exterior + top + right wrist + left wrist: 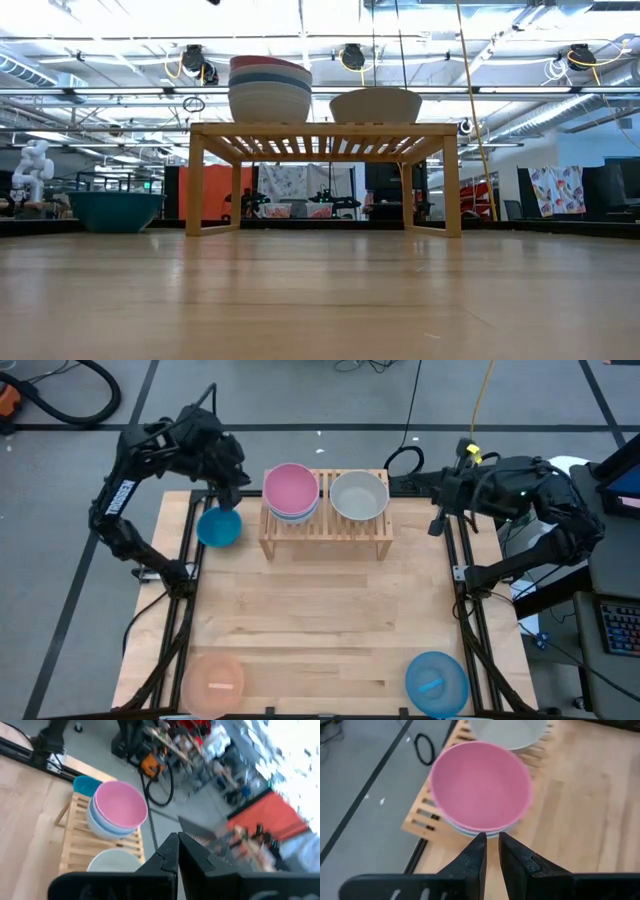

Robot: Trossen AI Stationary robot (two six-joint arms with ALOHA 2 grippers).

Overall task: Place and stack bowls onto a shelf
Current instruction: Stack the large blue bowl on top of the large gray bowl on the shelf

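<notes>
The light-wood slatted shelf (325,530) stands at the table's far middle. On its left half a pink bowl (291,488) tops a stack of bowls (270,90); a pale grey bowl (358,495) sits alone on its right half. A teal bowl (218,527) rests on the table left of the shelf. A peach bowl (213,682) and a blue bowl (436,683) lie at the near edge. My left gripper (237,498) hovers between the teal bowl and the stack, slightly open and holding nothing (491,842). My right gripper (440,512) waits right of the shelf, shut (178,845).
Dark frame rails (190,590) run along the table's left and right sides (462,600). Bare wood (320,620) lies between the shelf and the two near bowls. Cables lie on the floor beyond the far edge (400,460).
</notes>
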